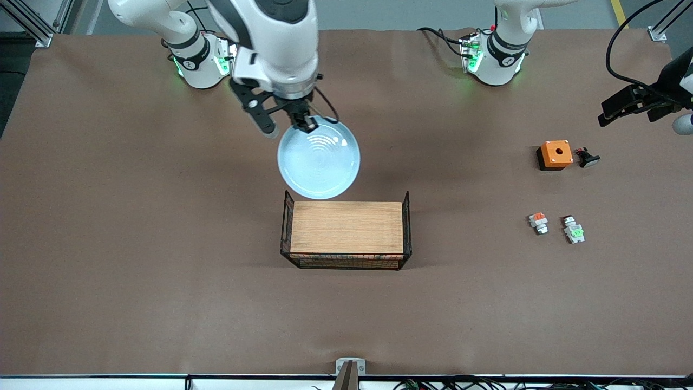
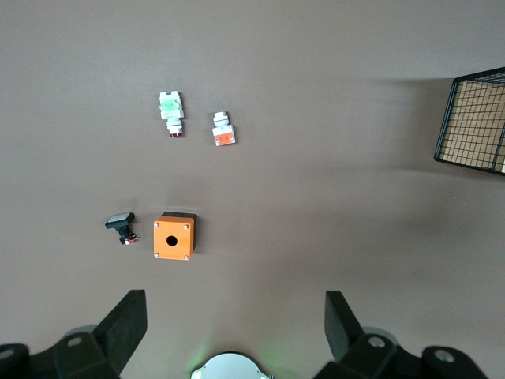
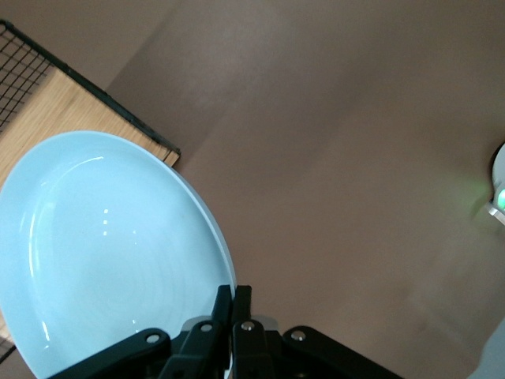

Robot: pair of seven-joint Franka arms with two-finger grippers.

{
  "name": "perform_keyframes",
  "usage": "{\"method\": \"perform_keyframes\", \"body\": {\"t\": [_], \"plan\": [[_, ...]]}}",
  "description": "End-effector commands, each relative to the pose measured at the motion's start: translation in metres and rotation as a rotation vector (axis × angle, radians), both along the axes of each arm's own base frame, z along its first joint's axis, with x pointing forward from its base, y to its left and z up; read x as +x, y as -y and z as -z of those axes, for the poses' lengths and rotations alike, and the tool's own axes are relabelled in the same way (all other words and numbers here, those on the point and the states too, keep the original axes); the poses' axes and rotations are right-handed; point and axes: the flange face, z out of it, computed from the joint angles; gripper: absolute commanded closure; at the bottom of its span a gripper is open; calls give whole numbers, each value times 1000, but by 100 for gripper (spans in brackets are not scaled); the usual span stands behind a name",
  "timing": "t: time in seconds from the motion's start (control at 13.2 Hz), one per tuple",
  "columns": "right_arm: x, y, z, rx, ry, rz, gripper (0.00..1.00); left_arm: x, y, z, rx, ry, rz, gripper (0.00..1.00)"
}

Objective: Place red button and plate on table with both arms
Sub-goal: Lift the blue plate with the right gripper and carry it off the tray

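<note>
**Jaws: right pinched on plate rim, left spread wide**

Clamped on the rim, my right gripper (image 1: 306, 125) holds the round pale blue glossy plate (image 1: 319, 158) in the air, over the brown table (image 1: 135, 227) beside the wooden crate with black wire ends (image 1: 346, 228). My left gripper (image 2: 235, 320) waits, fingers wide, over the orange box (image 2: 174, 235). The tiny white-grey, green-patched red button (image 1: 574, 232) lies near the left arm's end.

Two white robot arms (image 1: 270, 38) with black joint rings stand on round bases (image 1: 495, 57) lit green. Black cables loop from the wrists. Each ends in a black two-finger gripper: right gripper (image 1: 304, 123), left gripper (image 2: 233, 316), with silver screws in its finger mounts.
</note>
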Motion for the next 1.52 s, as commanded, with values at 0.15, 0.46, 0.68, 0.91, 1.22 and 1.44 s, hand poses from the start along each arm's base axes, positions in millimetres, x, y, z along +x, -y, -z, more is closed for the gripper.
{"method": "perform_keyframes", "body": {"t": [0.15, 0.46, 0.68, 0.91, 1.22, 1.44], "plan": [[51, 122, -25, 63, -99, -319, 100, -6, 2, -5, -1, 12, -16, 1], [105, 244, 0, 138, -146, -532, 100, -6, 4, -6, -1, 13, -13, 1], [120, 294, 30, 167, -157, -600, 100, -6, 6, -6, -1, 15, -10, 1], [129, 334, 65, 190, -152, -641, 100, -6, 8, -7, -2, 16, -2, 1], [137, 380, 112, 202, -109, -687, 100, -5, 11, -7, -3, 18, 4, 1], [136, 406, 144, 208, -94, -711, 100, -5, 11, -6, -4, 16, 4, 1]]}}
